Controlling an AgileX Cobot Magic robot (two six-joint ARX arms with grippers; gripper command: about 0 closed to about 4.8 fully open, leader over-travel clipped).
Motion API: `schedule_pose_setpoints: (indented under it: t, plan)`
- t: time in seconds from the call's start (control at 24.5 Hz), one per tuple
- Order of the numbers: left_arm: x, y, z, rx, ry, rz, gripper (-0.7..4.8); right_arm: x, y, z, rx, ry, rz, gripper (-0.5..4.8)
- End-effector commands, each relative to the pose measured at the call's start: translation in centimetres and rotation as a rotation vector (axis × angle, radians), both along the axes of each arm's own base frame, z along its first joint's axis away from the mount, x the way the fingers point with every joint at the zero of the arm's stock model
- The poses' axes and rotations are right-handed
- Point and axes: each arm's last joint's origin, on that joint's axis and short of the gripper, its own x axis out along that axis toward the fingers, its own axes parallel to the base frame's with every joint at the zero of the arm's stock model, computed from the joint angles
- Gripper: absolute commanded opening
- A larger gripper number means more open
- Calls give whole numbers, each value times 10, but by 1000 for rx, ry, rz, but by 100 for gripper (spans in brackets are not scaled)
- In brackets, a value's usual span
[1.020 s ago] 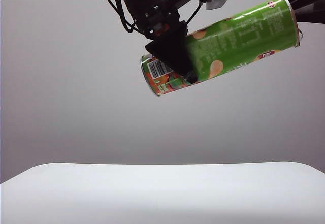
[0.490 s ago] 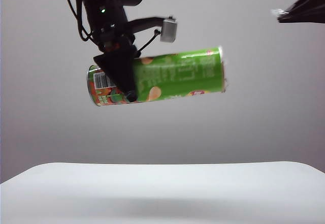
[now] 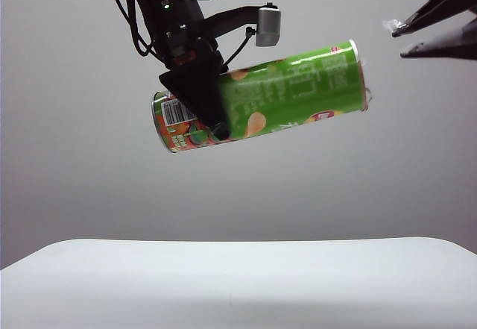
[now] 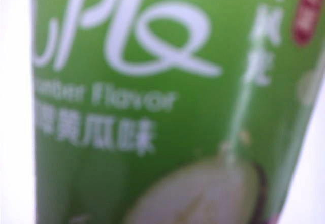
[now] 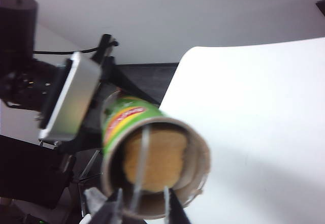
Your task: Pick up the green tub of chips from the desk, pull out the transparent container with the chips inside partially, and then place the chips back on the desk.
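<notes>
Exterior camera looks low across the desk [image 3: 238, 284]; both wrist cameras sit close on the tub [image 3: 291, 98].

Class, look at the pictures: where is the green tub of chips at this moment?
In the exterior view, the green tub of chips hangs tilted high above the desk, clamped near its barcode end by the left gripper; the right gripper waits open beyond its other end.

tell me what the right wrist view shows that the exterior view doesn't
Only the right wrist view looks into the open mouth of the green tub of chips, where the golden chips show. Only the exterior view shows the tub's full length tilted in the air above the desk, its barcode end low, clamped by the left gripper, with the right gripper open and clear of the mouth. Both show the tub, the desk and the left arm.
</notes>
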Motion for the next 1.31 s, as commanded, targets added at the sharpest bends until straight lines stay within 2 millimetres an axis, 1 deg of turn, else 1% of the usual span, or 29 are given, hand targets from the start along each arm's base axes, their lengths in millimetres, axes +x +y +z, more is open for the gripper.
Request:
schedule_pose_setpoints:
  t: [0.04,0.29,0.53,0.73,0.9,0.98,1.14,1.18,1.22,1.31]
  plan:
    - [-1,-3,6,-47,-14,-15,151,4,3,-2,-1,1,21,117]
    - [-2,-8,7,-80,-19,-36,152,5,11,-3,-5,2,50,117]
    - [-3,-9,7,-108,-1,-54,152,5,12,-2,0,-11,57,115]
    - [-3,-8,6,-89,-4,-45,152,6,13,-1,-5,-24,53,116]
    - [-2,-6,5,-40,-25,-18,153,6,12,0,-3,-40,53,117]
    - [-2,-5,5,-35,-16,-18,192,6,12,1,-3,-41,53,117]
    - [-3,-5,4,-33,-8,-20,197,6,12,1,0,-40,59,117]
    - [-3,-5,4,-34,-8,-20,217,6,12,1,2,-40,65,117]
    - [-3,-5,4,-33,-8,-20,280,5,12,1,8,-40,77,117]
    - [-3,-5,4,-33,-7,-20,301,5,13,1,11,-40,83,117]
